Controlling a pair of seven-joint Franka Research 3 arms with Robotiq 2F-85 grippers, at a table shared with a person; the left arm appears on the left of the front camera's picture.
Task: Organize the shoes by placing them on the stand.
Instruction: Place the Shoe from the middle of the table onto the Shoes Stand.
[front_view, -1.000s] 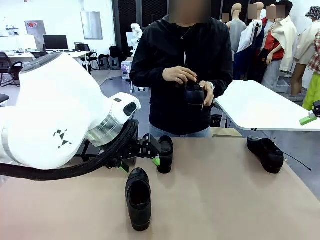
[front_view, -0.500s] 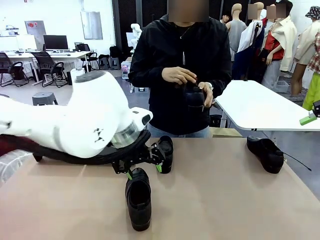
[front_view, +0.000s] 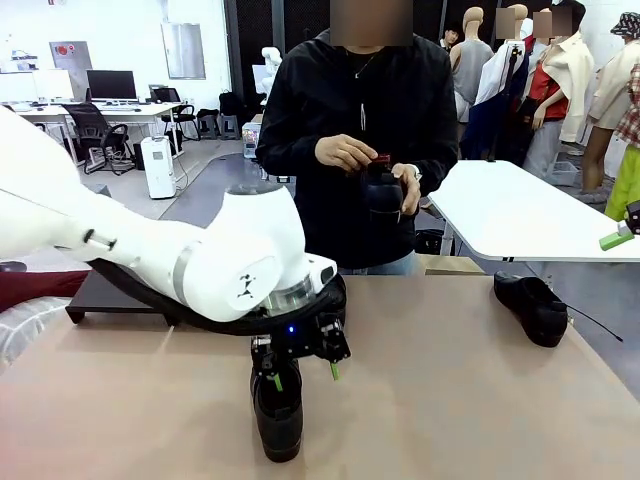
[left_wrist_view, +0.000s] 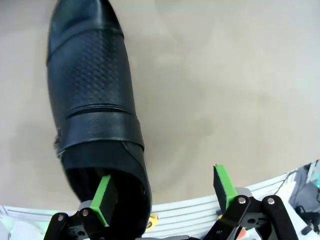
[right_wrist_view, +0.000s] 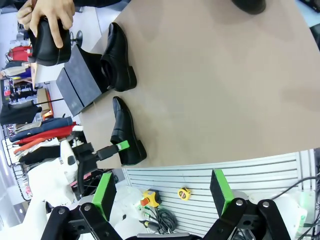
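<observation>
Left wrist view is showing the nearest shoe (left_wrist_view: 95, 100) lying flat on the counter (left_wrist_view: 225, 90), with its toe pointing to the top of the frame and its heel opening at the bottom. The left jaws are standing spread and pinching nothing. One green pad (left_wrist_view: 103, 199) is hovering over the heel opening and the other (left_wrist_view: 223, 181) is hanging over bare counter, so only the shoe's side wall is lying between them.

In the front view this shoe (front_view: 277, 415) is sitting at lower centre, under the left arm (front_view: 240, 270). A second shoe (right_wrist_view: 118, 57) is lying against the stand (right_wrist_view: 75, 85) in the upper left of the right wrist view; whether it is resting on the stand is unclear. A third (front_view: 531, 307) is lying at the right edge of the frame, well apart from the stand (front_view: 110, 298). The fourth (front_view: 383, 190) is being held in the person's hands (front_view: 345, 152). The right jaws are hanging spread and empty.

The likely trouble is the grip. Closing on one thin, glossy wall is probably inviting the shoe to slip or swing toe-down when lifted. Carrying it toward the stand is also risking a knock against the second shoe there. The person may also be reaching in with the fourth shoe.
</observation>
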